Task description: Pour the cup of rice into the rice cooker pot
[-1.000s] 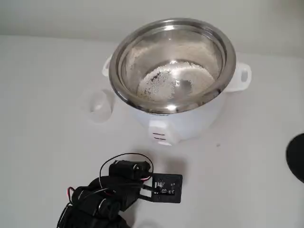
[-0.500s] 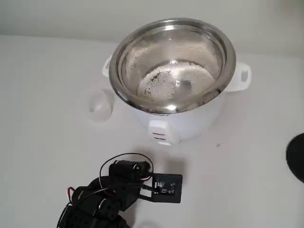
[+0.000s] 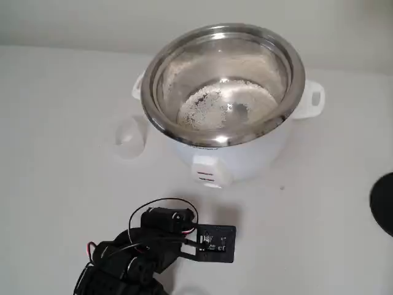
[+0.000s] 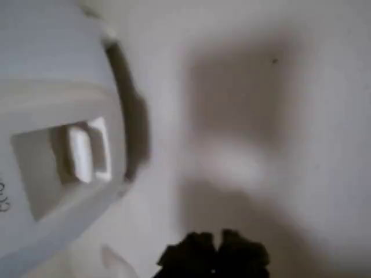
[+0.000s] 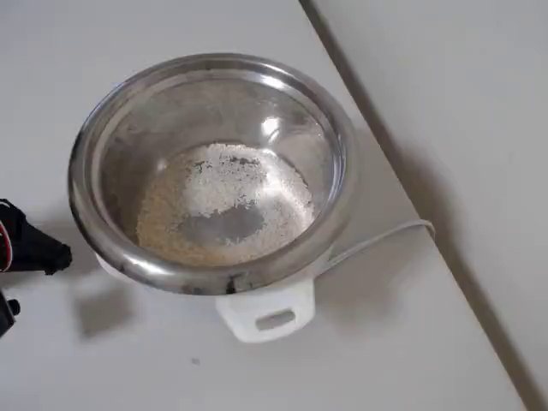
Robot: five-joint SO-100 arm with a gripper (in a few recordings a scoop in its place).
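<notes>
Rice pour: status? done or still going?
Looks done. Rice lies across the bottom of the pot. The cup stands on the table left of the cooker in the overhead view, apart from the arm. Nothing visibly in hand; the gripper is a dark blur, jaw state unclear. Little seems left beyond parking the arm.

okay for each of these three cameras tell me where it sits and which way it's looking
Fixed view: high, behind the arm, looking down at the rice cooker pot.
Wrist view: on the arm, low, facing the cooker's white body and table; dark gripper tips at the bottom edge.
Overhead view: straight down into the pot.
Fixed and overhead views share the rice.
</notes>
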